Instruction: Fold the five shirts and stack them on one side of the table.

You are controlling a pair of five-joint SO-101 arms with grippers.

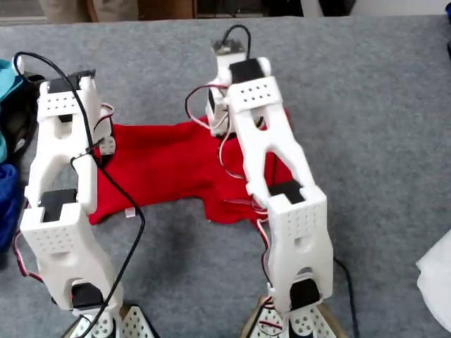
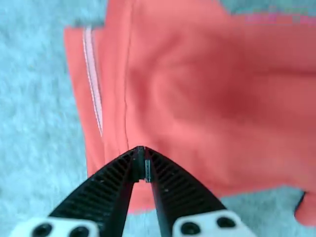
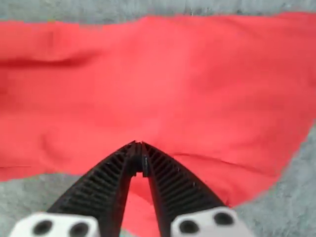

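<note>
A red shirt lies spread on the grey table, one edge folded over with a small white tag showing near its front left corner. My left gripper is shut, its tips meeting just above the red shirt beside a hem with a pale seam strip. My right gripper is also shut, tips together low over the red shirt near its edge. Neither gripper pinches cloth. In the high view, the left arm stands at the shirt's left end and the right arm over its right part.
Blue, teal and dark clothes are heaped at the table's left edge. A white cloth shows at the right edge. Bare grey table stretches to the right and behind the shirt. Cables hang from both arms.
</note>
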